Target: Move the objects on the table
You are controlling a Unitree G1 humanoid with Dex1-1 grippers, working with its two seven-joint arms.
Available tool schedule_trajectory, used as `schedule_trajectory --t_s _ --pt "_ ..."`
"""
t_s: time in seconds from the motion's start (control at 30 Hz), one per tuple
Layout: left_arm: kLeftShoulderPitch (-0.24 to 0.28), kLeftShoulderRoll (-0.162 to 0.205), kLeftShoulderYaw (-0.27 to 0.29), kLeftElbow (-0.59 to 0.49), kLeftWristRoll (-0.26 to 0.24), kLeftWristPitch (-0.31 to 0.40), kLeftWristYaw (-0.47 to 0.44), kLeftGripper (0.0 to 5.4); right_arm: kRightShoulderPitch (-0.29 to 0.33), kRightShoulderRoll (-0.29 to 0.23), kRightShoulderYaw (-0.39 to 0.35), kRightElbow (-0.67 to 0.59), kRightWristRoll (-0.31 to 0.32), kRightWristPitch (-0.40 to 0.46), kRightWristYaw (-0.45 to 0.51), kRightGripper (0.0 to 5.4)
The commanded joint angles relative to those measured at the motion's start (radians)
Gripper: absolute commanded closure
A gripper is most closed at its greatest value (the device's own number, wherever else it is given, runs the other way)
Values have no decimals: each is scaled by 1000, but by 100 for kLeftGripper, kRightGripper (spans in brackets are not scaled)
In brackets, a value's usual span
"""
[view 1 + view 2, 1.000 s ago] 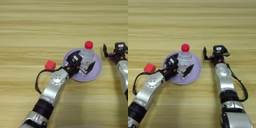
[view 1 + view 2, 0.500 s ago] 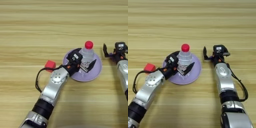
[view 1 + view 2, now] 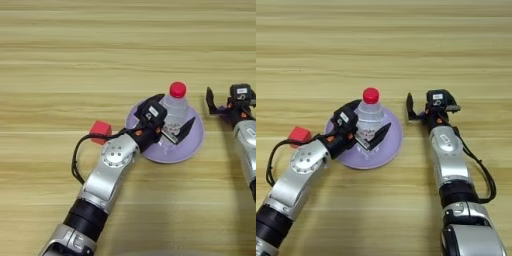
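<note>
A clear water bottle (image 3: pixel 174 107) with a red cap stands upright on a round purple plate (image 3: pixel 192 145) right of the table's middle. My left gripper (image 3: pixel 175 114) reaches over the plate and stands open, one black finger (image 3: pixel 184 129) in front of the bottle and the other behind it. A small red cube (image 3: pixel 100 129) lies on the wood just left of the plate, beside my left forearm. My right gripper (image 3: pixel 431 107) rests open on the table a short way right of the plate, holding nothing.
The light-brown wooden table (image 3: pixel 75 55) stretches away beyond the plate. My left arm's black cable (image 3: pixel 76 160) loops out near the cube. My right forearm (image 3: pixel 448 155) runs down the right side.
</note>
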State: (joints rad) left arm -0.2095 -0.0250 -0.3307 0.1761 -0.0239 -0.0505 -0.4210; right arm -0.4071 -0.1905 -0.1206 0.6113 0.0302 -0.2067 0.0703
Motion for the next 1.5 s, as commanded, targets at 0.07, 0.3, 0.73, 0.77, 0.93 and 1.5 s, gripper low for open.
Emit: schedule_trajectory --t_s 0.07,0.3,0.73,0.77,0.93,1.5 --pt "6 1 -6 -61 -11 29 -11 2 2 0 0 -7 -1 11 -4 0" --pt "-20 2 29 -142 -90 57 -49 2 -1 0 0 -3 -2 11 -4 0" --pt "-17 3 65 -378 -195 103 -58 2 -4 0 0 3 -4 10 -4 0" --pt "-15 6 67 -422 -214 122 -57 2 -5 0 0 6 -4 9 -4 0" --pt "-79 31 177 -464 -272 155 -19 2 -6 0 -1 9 -4 7 -4 0" --pt "-275 132 484 -198 -295 73 99 2 -3 2 -4 4 -3 2 -5 0"
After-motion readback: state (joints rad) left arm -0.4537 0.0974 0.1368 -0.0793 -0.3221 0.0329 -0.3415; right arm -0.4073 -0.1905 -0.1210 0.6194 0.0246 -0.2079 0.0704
